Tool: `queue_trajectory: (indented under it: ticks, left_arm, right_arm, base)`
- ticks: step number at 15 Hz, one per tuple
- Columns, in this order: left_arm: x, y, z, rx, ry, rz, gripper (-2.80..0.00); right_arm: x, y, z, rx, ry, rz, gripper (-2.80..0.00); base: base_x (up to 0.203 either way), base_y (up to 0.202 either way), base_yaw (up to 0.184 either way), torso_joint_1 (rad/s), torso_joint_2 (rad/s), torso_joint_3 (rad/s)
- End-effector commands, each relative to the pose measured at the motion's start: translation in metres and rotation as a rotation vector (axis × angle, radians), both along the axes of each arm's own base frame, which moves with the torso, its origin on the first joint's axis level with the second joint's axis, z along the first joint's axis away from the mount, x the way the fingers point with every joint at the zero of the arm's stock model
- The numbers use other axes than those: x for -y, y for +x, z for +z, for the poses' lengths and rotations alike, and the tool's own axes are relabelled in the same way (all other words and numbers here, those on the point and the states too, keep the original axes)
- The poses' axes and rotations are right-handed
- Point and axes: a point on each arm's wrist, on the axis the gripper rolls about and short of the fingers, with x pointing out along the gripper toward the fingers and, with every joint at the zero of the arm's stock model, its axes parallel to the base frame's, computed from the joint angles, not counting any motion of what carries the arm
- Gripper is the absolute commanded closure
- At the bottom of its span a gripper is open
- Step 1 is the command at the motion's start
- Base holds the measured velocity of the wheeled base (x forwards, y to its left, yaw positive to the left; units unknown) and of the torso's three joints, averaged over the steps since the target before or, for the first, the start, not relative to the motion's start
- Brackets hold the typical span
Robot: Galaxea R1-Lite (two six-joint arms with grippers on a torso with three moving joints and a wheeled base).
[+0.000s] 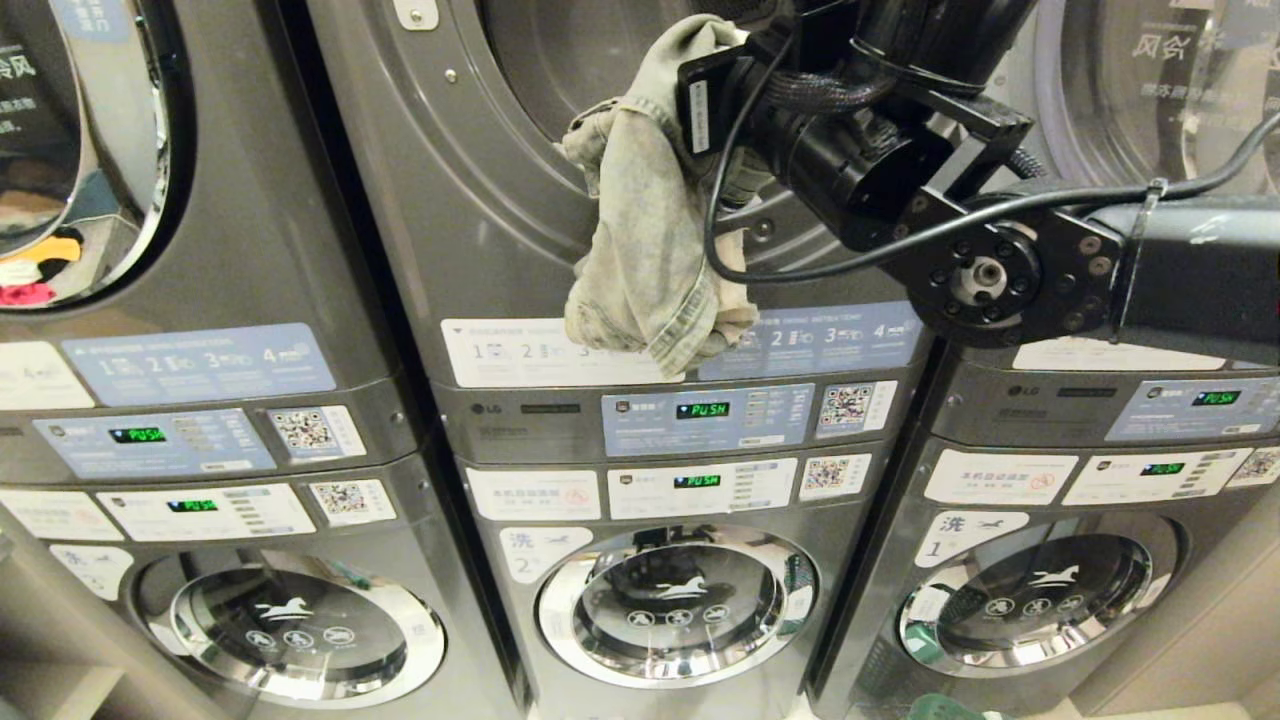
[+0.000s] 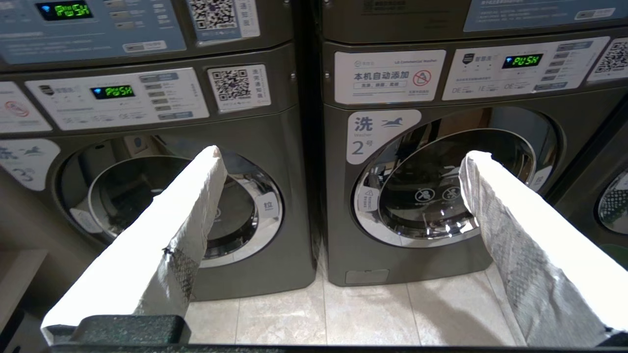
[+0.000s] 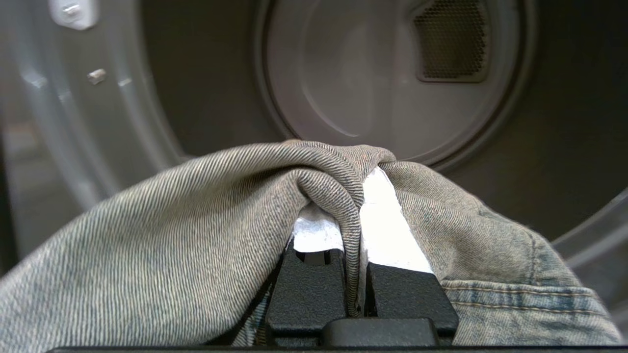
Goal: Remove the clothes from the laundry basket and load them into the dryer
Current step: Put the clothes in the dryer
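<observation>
A faded grey-blue denim garment hangs from my right gripper, whose white-padded fingers are shut on a fold of the cloth. The gripper is raised in front of the open round mouth of the middle upper dryer, and its drum back wall lies straight ahead. In the head view the garment drapes down over the dryer's lower rim and instruction sticker. My left gripper is open and holds nothing, low in front of the bottom washers. The laundry basket is mostly out of view, with a green edge showing at the bottom of the head view.
Three stacked grey machine columns fill the view, with lit green "PUSH" displays. The lower washer doors are closed. Coloured clothes show behind the upper left door. Pale floor tiles lie below the left gripper.
</observation>
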Motion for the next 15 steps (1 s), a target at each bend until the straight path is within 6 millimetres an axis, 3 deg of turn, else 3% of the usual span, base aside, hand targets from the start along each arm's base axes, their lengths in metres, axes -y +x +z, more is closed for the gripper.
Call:
queue_trajectory:
  ticks: [1, 10, 15]
  left_arm:
    - [0.0, 0.0, 0.0, 0.001, 0.0, -0.001, -2.8]
    - [0.0, 0.0, 0.0, 0.001, 0.0, -0.001, -2.8]
    - [0.0, 0.0, 0.0, 0.0, -0.003, 0.001, -2.8]
  right_arm:
    - [0.003, -0.004, 0.006, 0.012, 0.008, -0.001, 0.0]
    - [0.017, -0.022, 0.029, 0.041, 0.03, 0.001, 0.0]
    - [0.037, -0.047, 0.058, 0.103, 0.081, 0.003, 0.0]
  base:
    - [0.0, 0.0, 0.0, 0.0, 0.0, 0.0]
    - [0.173, -0.001, -0.002, 0.001, 0.0, 0.006]
    - [0.131, 0.0, 0.002, 0.005, 0.0, 0.0]
